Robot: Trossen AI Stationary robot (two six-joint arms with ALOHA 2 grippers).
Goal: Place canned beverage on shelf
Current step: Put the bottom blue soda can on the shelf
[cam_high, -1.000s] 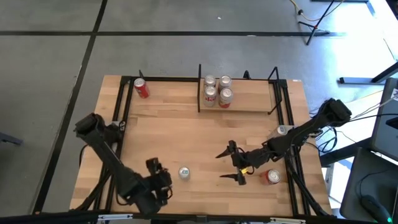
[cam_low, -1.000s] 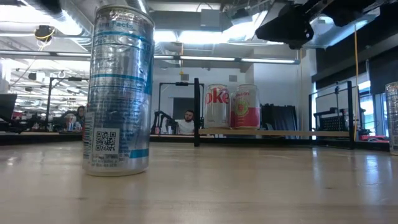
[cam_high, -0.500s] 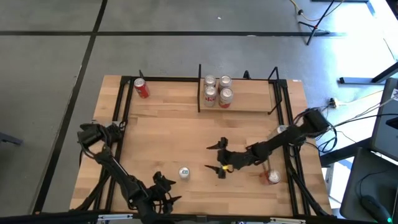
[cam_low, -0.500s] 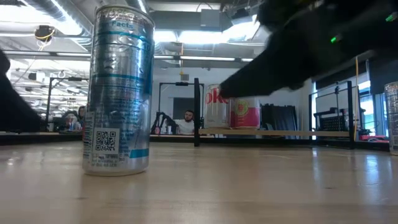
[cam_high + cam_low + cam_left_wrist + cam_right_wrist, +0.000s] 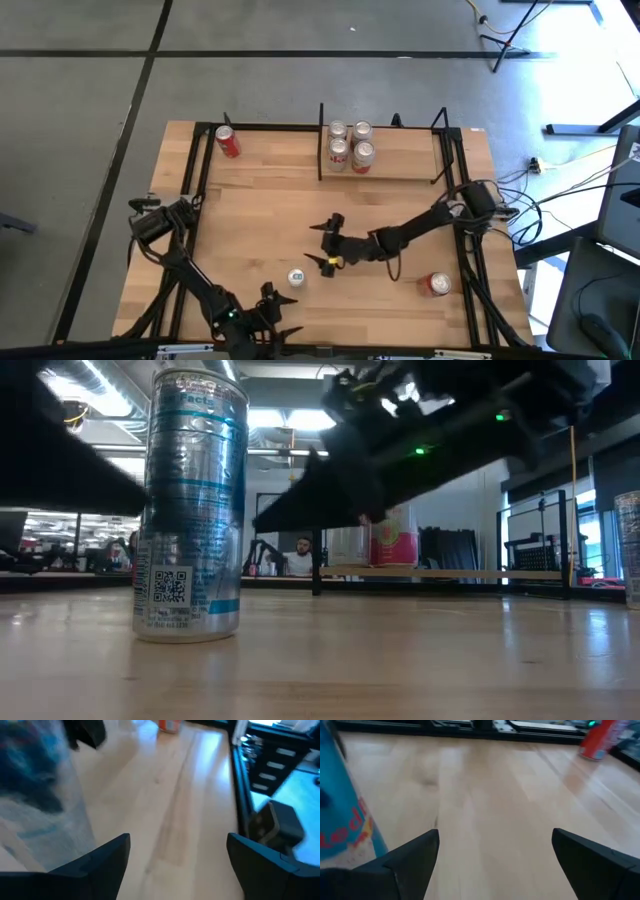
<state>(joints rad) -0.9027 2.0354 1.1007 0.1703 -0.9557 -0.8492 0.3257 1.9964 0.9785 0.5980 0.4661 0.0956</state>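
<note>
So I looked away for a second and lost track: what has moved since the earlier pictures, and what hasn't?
The right gripper swept left across the table, open and empty, and now sits just right of the silver can. The left gripper slid right along the near edge, also open. The silver can, the four cans on the shelf, and the red cans stayed put.

Blurred and blocked spots
The right arm [image 5: 440, 430] covers one shelf can in the low view; the silver can [image 5: 30, 795] smears in the left wrist view.
</note>
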